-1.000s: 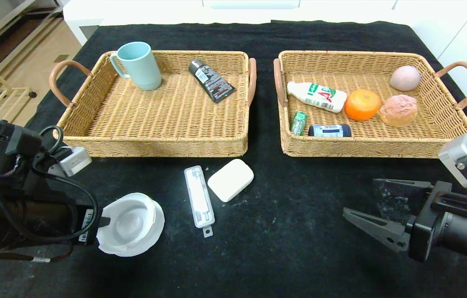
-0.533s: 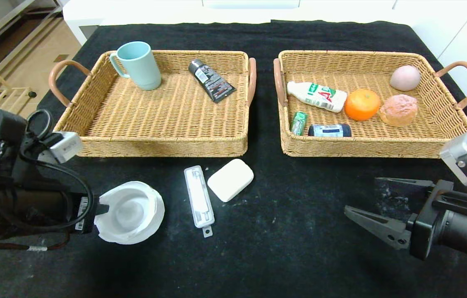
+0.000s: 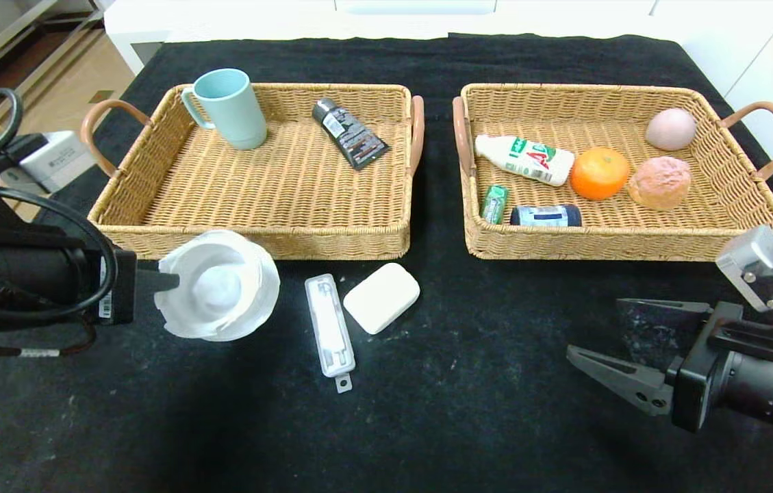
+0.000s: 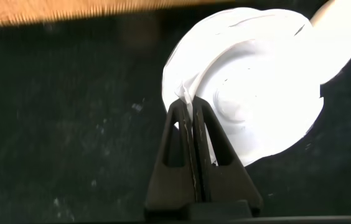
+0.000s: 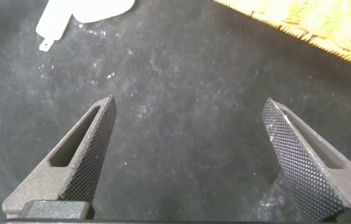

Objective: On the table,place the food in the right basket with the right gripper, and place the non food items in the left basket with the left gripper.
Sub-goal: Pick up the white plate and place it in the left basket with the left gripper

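Note:
My left gripper is shut on the rim of the round white dish and holds it above the table, just before the front wall of the left basket; the left wrist view shows the closed gripper pinching the dish. The long white case and the white soap-like block lie on the black table. The orange, green gum pack, dark blue jar and bun-like ball lie in the right basket. My right gripper hovers open and empty at the front right.
The left basket also holds a light blue mug and a dark tube. The right basket also holds a white bottle and a pale egg-shaped ball. The right wrist view shows bare cloth between the fingers and the basket's wall.
My left gripper has lifted the white dish off the table and carried it back towards the left basket's front wall. The right gripper has barely moved.

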Robot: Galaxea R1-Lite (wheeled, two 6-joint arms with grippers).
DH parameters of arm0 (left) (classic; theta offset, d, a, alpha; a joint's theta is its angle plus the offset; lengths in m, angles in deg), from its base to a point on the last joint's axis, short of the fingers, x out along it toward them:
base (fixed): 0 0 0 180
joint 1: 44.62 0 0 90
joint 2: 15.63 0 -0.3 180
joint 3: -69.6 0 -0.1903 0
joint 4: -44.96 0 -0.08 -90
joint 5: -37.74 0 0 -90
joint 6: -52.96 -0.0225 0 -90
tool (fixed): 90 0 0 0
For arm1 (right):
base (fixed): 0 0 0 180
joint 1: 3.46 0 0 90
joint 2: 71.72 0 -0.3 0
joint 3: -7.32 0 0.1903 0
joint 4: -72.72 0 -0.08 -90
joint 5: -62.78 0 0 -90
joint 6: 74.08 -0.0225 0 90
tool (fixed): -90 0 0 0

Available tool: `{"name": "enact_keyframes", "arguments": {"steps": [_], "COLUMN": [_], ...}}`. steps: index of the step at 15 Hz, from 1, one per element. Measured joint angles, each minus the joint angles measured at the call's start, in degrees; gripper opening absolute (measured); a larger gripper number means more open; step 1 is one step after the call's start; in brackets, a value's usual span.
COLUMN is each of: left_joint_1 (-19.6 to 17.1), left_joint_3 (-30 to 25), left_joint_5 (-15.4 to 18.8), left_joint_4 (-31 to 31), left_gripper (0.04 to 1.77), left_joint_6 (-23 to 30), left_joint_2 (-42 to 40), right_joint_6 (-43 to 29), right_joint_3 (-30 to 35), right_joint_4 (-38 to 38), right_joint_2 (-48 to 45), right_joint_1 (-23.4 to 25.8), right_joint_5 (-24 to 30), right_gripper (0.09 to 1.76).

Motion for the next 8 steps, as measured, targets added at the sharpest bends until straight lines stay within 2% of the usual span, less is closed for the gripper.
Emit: {"name": "enact_keyframes", "arguments": {"steps": [8], "left_joint_1": [1.5], "left_joint_3": [10.0], "left_joint_5": [0.1], "left_joint_4": [4.2], "left_gripper": [0.11], "left_joint_6": [3.3], "left_joint_2": [6.0], "right_joint_6": [0.7], "right_joint_3": [0.2], "right_joint_4": [-0.1], "right_joint_2": [0.2], "right_joint_1": [-0.2], "right_joint_5": [0.0], "right_gripper": [1.71]}}
